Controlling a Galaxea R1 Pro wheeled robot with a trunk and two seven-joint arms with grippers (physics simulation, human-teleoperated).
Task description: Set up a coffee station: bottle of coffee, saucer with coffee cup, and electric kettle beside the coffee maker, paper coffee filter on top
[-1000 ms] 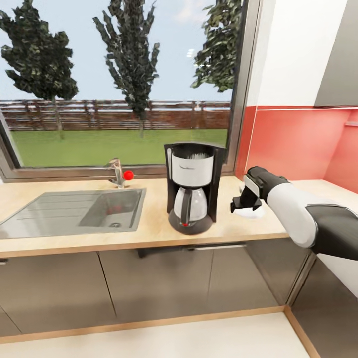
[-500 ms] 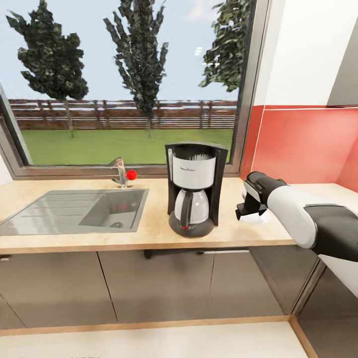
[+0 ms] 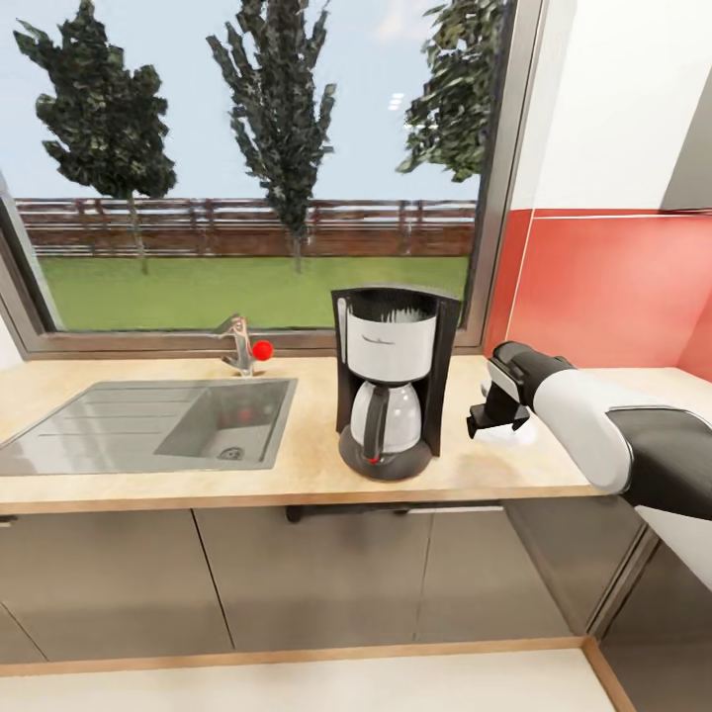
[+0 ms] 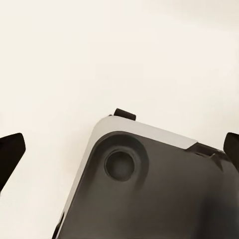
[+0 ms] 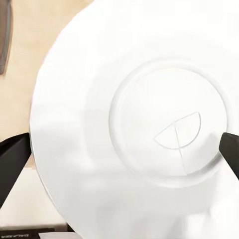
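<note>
Sitting on the countertop (image 3: 148, 485): sink (image 3: 119, 430) at 9 o'clock, coffee maker (image 3: 392, 381) centre. Right gripper (image 3: 494, 415) at 3 o'clock of it hovers over the white saucer (image 5: 134, 119), fingers (image 5: 12, 159) spread wide, gripping nothing. Left gripper (image 4: 119, 157) spread wide, empty.

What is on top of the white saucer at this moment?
Nothing rests on the saucer: the right wrist view shows its bare white surface, with no cup. The right claw is spread open above it. The counter beneath is covered.
</note>
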